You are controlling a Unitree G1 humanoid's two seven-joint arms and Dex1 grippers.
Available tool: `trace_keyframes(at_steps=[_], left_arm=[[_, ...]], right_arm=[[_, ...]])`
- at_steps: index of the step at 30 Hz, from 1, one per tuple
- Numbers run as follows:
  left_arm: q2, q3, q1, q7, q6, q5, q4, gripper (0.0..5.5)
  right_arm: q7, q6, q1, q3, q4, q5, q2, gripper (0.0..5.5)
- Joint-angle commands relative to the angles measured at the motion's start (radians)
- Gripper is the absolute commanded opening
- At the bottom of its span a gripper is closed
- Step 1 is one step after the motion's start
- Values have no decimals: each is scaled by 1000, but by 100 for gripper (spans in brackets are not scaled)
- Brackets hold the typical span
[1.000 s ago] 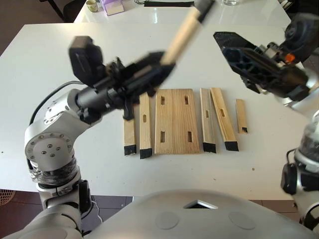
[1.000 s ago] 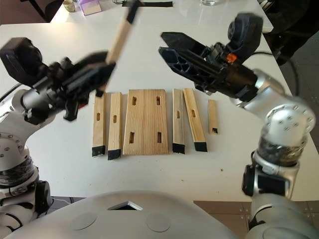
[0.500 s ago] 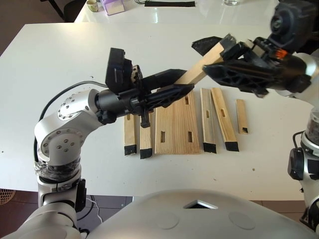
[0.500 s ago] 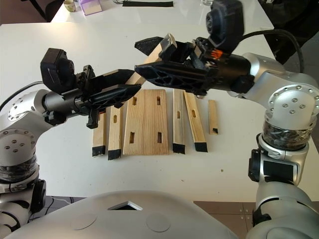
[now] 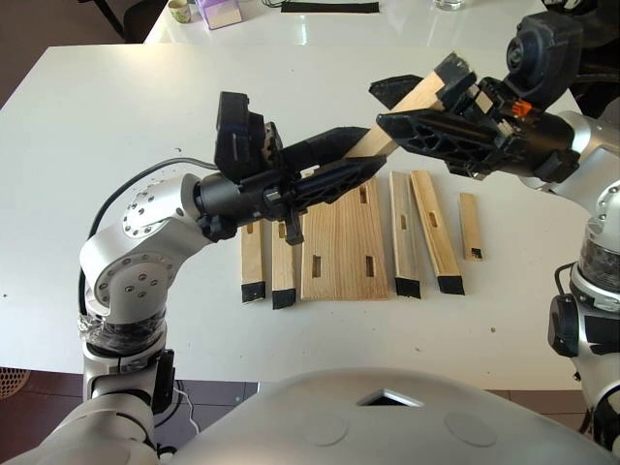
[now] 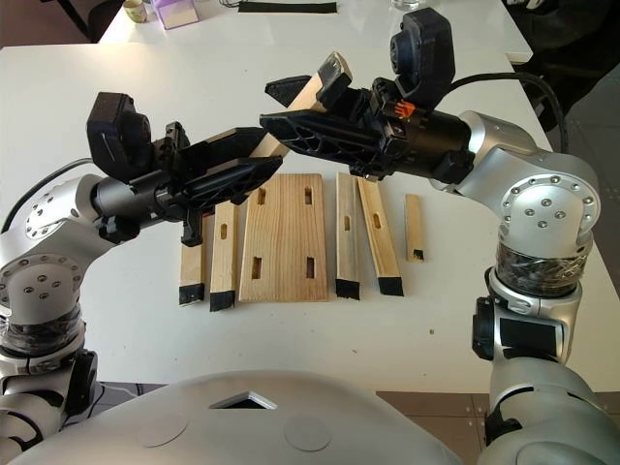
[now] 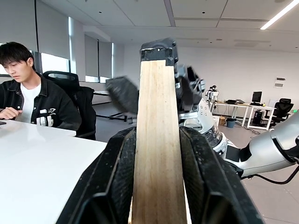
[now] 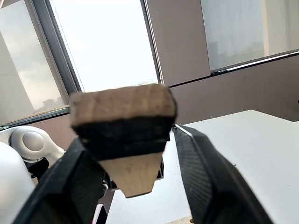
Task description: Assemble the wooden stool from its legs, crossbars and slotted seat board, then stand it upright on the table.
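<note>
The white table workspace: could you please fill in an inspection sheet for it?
Surface: white table, parts in a row.
Job's things: slotted wooden seat board flat; black-tipped wooden legs two each side; short wooden crossbar rightmost; second short wooden crossbar aloft.
Clutter: nothing seen.
Grippers: left gripper and right gripper both shut on second short wooden crossbar.
Cables: black cable beside left arm.
Surroundings: second table behind, with cup and purple box.

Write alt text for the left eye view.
The left gripper holds a wooden crossbar slanted in the air, the right gripper at its upper end. Below, a slotted seat board and five loose pieces lie on a white table.
</note>
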Motion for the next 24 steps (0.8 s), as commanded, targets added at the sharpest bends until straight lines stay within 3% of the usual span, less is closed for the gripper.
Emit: trace_keyframes(at_steps=[1, 4, 14, 15, 20, 24], left_arm=[[11, 13, 3, -7, 19, -42, 21, 131], [30, 22, 9, -25, 41, -96, 29, 131], [37, 28, -19, 27, 110, -212, 91, 131], [30, 21, -30, 50, 108, -184, 102, 169], [31, -16, -28, 99, 51, 44, 157, 249], [44, 3, 19, 67, 0, 162, 246, 253]], right_arm=[[21, 5, 9, -22, -9, 11, -19, 172], [29, 2, 12, -22, -13, 12, -21, 132], [45, -7, 34, -15, -39, 2, -22, 130], [46, -12, 37, -13, -38, -17, -25, 130], [149, -137, 55, 41, 17, -297, -114, 130], [282, -322, 54, 83, 158, -559, -206, 130]])
